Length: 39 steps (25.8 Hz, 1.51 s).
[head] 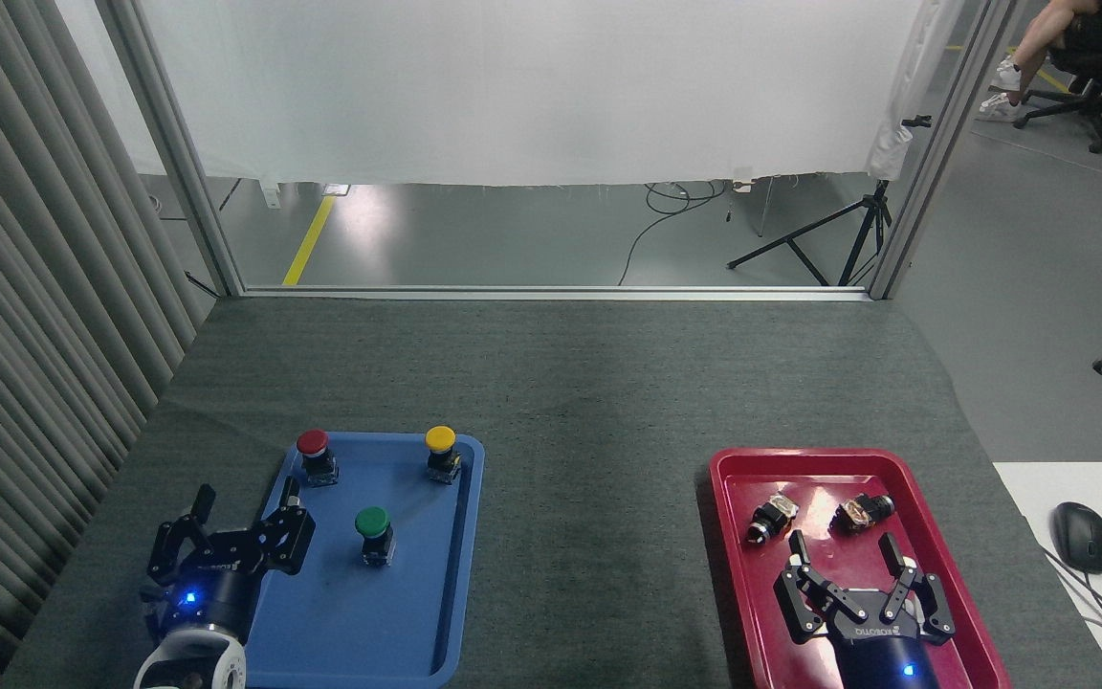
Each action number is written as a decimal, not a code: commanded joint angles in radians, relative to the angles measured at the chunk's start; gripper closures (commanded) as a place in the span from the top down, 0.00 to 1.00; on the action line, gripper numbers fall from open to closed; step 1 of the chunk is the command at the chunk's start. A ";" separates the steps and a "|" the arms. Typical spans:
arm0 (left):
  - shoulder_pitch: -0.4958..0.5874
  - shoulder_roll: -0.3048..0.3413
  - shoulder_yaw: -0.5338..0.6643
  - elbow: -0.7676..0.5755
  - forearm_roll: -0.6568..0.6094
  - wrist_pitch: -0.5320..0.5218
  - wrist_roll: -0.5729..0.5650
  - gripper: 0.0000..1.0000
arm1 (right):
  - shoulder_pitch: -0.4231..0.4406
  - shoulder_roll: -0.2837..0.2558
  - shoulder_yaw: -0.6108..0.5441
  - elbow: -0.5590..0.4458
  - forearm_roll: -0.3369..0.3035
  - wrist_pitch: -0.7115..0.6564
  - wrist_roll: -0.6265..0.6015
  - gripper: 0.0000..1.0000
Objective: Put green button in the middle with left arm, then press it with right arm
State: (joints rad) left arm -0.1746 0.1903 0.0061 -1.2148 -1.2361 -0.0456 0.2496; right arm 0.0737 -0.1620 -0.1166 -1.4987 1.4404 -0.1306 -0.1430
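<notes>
The left gripper (245, 505) hangs open and empty over the near left rim of the blue tray (460, 612). The green button (374, 534) stands upright in that tray, just right of its fingers. Beyond it stand a red button (315, 455) and a yellow button (441, 452). The bare middle (594, 498) lies further right. The right gripper (845, 560) is spread open above the red tray (733, 574).

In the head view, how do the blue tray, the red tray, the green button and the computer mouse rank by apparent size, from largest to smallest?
1. Blue tray and red tray: they look alike, and both are cut by the lower edge, so I do not rank them.
2. Computer mouse.
3. Green button.
</notes>
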 commanded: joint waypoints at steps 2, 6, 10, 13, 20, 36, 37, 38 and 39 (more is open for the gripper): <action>0.009 -0.002 0.002 -0.011 0.001 -0.008 -0.001 1.00 | 0.000 0.001 0.000 0.000 0.000 0.000 0.003 0.99; 0.026 0.000 0.002 -0.037 0.000 -0.008 -0.004 1.00 | 0.000 -0.001 0.000 0.000 0.000 0.000 0.003 0.99; 0.038 0.009 0.000 -0.045 -0.014 -0.008 -0.007 0.99 | 0.000 -0.001 0.000 0.000 0.000 0.000 -0.006 0.99; 0.040 0.011 0.000 -0.037 -0.016 -0.010 -0.007 0.99 | 0.000 -0.001 0.000 0.000 0.000 0.000 -0.015 0.99; 0.044 0.008 0.002 -0.046 0.001 -0.013 -0.009 0.99 | 0.000 0.001 0.000 0.000 0.000 0.000 -0.015 0.99; 0.041 0.011 0.000 -0.060 -0.002 -0.043 -0.013 0.99 | 0.000 0.001 0.000 0.000 0.002 0.006 -0.013 0.99; 0.040 0.011 0.000 -0.058 -0.002 -0.043 -0.013 0.99 | 0.000 0.001 0.000 0.002 0.002 0.006 -0.013 0.99; 0.040 0.011 0.000 -0.057 -0.002 -0.045 -0.015 0.99 | 0.000 0.001 0.000 0.000 0.002 0.006 -0.013 0.99; 0.040 0.011 0.000 -0.054 -0.002 -0.045 -0.013 0.99 | 0.000 0.001 0.000 0.000 0.002 0.006 -0.013 0.99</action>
State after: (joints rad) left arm -0.1338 0.2007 0.0061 -1.2728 -1.2390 -0.0904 0.2349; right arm 0.0736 -0.1611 -0.1166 -1.4986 1.4411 -0.1245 -0.1632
